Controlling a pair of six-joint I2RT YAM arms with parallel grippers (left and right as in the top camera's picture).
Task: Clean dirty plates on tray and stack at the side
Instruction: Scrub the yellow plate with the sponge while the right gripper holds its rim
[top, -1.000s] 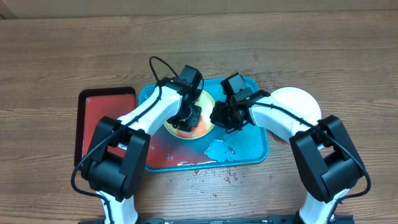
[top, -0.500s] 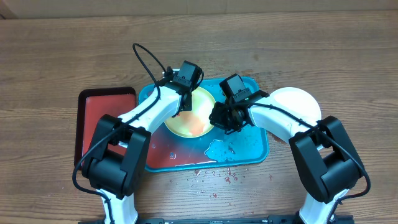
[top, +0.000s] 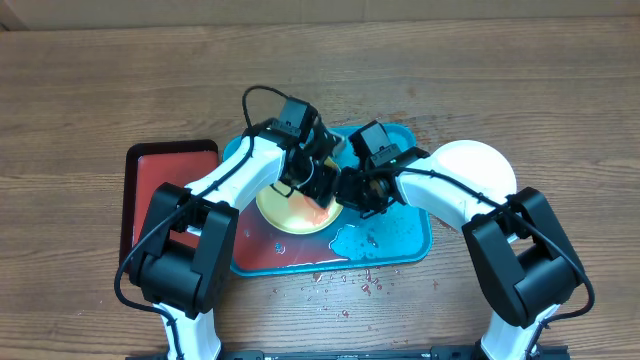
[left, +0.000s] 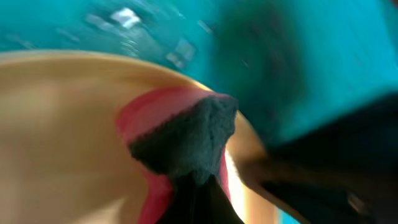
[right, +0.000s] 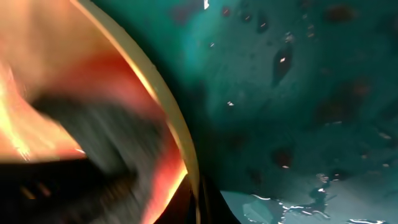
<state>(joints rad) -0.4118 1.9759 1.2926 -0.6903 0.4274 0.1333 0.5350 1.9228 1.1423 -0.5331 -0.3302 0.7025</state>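
The yellow-green plate (top: 283, 210) lies tilted on the turquoise tray (top: 405, 235), with red sauce on its right side. My left gripper (top: 318, 180) is shut on a dark grey sponge (left: 186, 140) and presses it on the red smear of the plate (left: 62, 137). My right gripper (top: 348, 190) is shut on the plate's right rim (right: 171, 118). The white plate (top: 482, 165) lies on the table, right of the tray. I cannot make out the pale blue plate.
A dark red, black-rimmed tray (top: 165, 185) lies left of the turquoise tray. A pale wet patch (top: 350, 240) sits on the tray floor near its front. Red specks and drops (top: 350, 285) dot the table in front of the tray.
My left gripper moved from the plate's middle onto its right side with the sponge. The plate shifted slightly toward the front. The right gripper kept its hold.
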